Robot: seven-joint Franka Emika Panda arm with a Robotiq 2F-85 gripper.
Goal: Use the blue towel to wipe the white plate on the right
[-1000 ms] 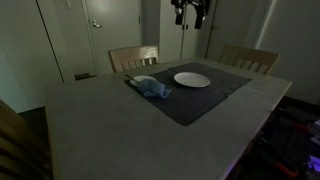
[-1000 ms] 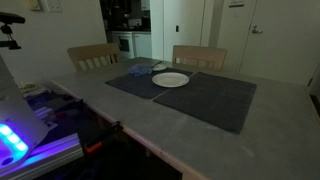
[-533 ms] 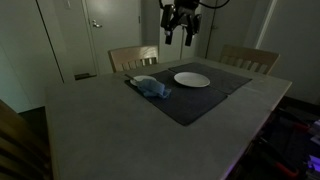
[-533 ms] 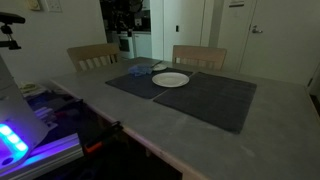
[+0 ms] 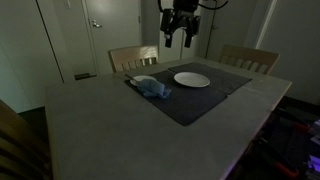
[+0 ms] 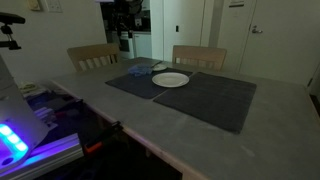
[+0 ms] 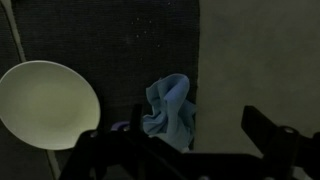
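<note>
1. Gripper (image 5: 182, 41) spread wide, empty, lower than a second ago, high above the table's far side.
2. Blue towel (image 5: 151, 87) crumpled on dark mat (image 5: 205, 100), beside white plate (image 5: 191, 79).
3. Approach under way; towel not yet grasped.

Gripper (image 5: 181, 41) recorded as black all over in an exterior view: a blocky body high above the white plate (image 5: 192, 79), two short dark fingers (image 5: 168, 38) under it, and a thin curved cable-like line at its top whose colour was too dim to tell. In an exterior view the gripper (image 6: 125, 33) was only a dark shape beyond the plate (image 6: 171, 80). In the wrist view, the fingers (image 7: 280, 145) were flat black angular silhouettes, with surface detail too dark to tell.
</note>
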